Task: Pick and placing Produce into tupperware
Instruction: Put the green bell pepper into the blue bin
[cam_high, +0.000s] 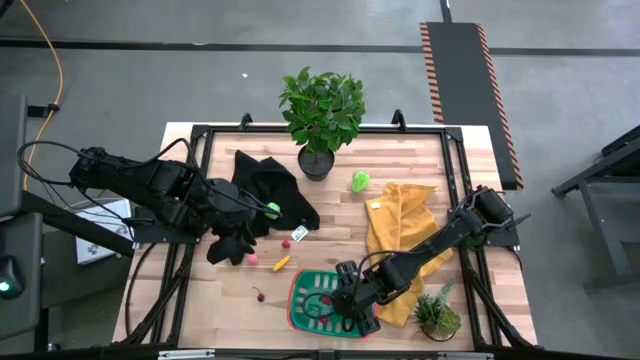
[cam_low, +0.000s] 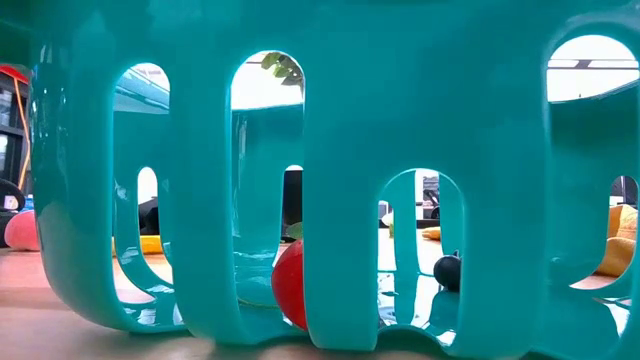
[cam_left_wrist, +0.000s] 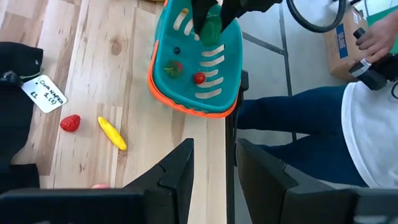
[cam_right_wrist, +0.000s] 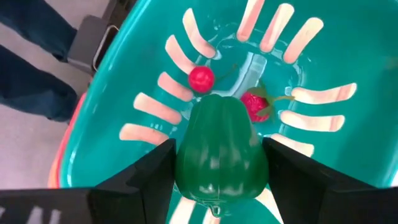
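Right gripper (cam_right_wrist: 217, 168) poised directly over the tupperware (cam_high: 300, 300), fingers clamped on either side of a dark green pepper (cam_right_wrist: 221, 152) and holding it above the slotted base. Below the pepper, already lying inside: a small red cherry-like ball (cam_right_wrist: 201, 78) and a pink-red berry with a green stem (cam_right_wrist: 255, 104), near each other among the pale slots. Seen in the left wrist view too — the same green pepper (cam_left_wrist: 210, 30) hanging over the teal tray with its orange-red rim (cam_left_wrist: 186, 106), the red ball (cam_left_wrist: 199, 78) and a green-and-red piece (cam_left_wrist: 173, 68) on the base.

Left gripper (cam_left_wrist: 214, 171) hovering over the table's left half near the black cloth (cam_high: 275, 190), fingers parted a narrow way with nothing between them. On the bare wood close by: a yellow piece (cam_left_wrist: 112, 133), a red strawberry-like piece (cam_left_wrist: 70, 122) and a white handwritten tag (cam_left_wrist: 46, 93). Also a small dark red bit (cam_high: 259, 295) left of the tupperware, a lime-green ball (cam_high: 272, 209) on the black cloth, and another lime-green piece (cam_high: 360, 181) by the potted plant (cam_high: 322, 115) at the far edge.

Yellow cloth (cam_high: 400, 225) spread under the right arm, a second small plant (cam_high: 438, 315) at the near right corner. Low view filled almost wholly by the tray's teal wall (something red visible through a slot). A person in jeans seated just past the table edge.
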